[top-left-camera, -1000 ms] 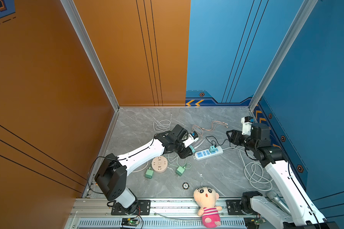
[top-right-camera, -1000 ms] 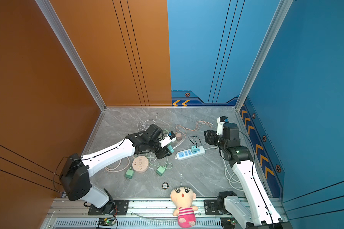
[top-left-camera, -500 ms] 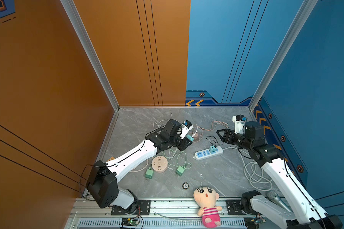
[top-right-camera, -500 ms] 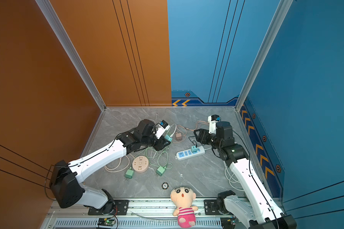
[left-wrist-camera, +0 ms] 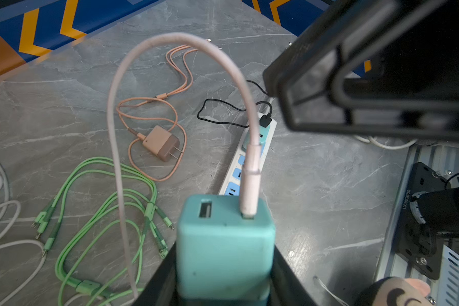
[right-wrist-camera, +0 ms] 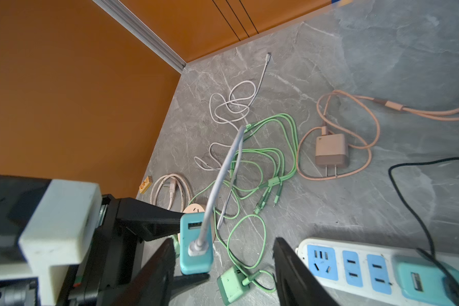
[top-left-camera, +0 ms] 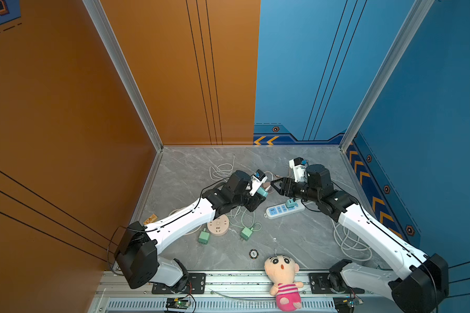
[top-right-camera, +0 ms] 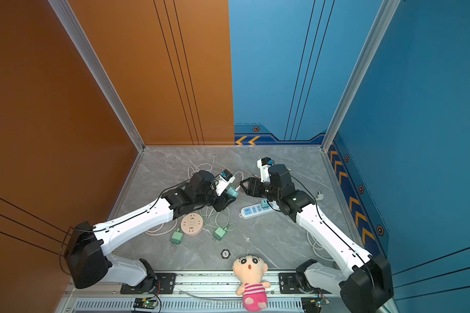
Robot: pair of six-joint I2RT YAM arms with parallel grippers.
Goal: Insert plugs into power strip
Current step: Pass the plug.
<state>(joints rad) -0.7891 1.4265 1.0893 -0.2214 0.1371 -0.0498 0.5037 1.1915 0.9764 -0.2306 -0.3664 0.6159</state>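
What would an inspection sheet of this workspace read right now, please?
Surface: grey marbled tabletop.
Job's things: power strip with an inserted teal plug; held teal plug in the left gripper; two green plugs and a pink-brown plug lying loose.
Clutter: round beige socket, doll, black disc, yellow tag.
Grippers: left gripper shut on the held teal plug; right gripper open beside it, contact cannot be told.
Cables: tangled green cables, thin white cable, pink-orange cable around the pink-brown plug, black cable from the inserted teal plug, thick white cord by the right arm.
Surroundings: orange wall, blue walls, front rail.
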